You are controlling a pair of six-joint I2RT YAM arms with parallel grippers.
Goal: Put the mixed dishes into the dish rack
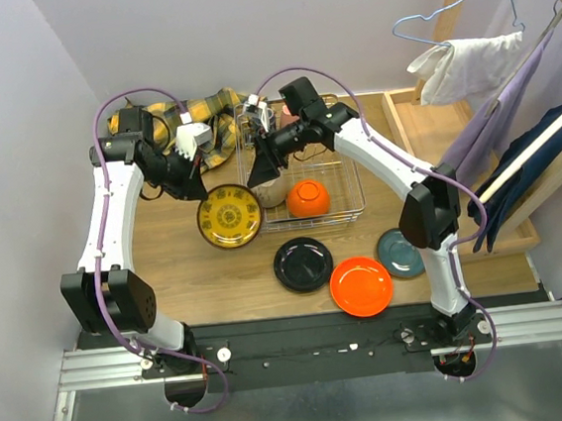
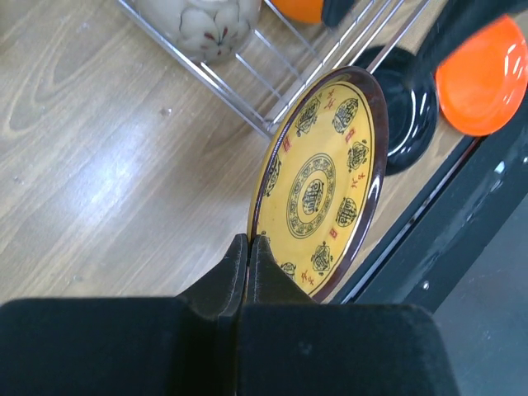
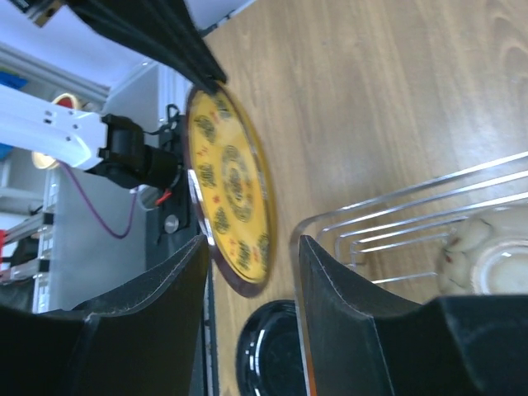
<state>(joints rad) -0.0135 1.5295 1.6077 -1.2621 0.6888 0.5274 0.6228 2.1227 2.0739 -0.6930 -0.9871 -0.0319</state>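
My left gripper (image 2: 247,247) is shut on the rim of the yellow patterned plate (image 2: 326,186) and holds it tilted on edge beside the near-left corner of the silver wire dish rack (image 2: 272,91). In the top view the plate (image 1: 230,216) sits left of the rack (image 1: 342,170), with the left gripper (image 1: 199,186) at its far edge. My right gripper (image 1: 262,167) is open and empty over the rack's left end. In the right wrist view the right gripper (image 3: 252,272) frames the plate (image 3: 231,190) and the rack corner (image 3: 371,214). An orange bowl (image 1: 308,198) and a beige bowl (image 1: 271,193) lie in the rack.
A glossy black plate (image 1: 302,264), an orange plate (image 1: 361,285) and a teal plate (image 1: 401,252) lie on the table near the front edge. The yellow plaid cloth (image 1: 203,123) lies behind the left arm. A wooden frame (image 1: 432,126) and hanging clothes stand at right.
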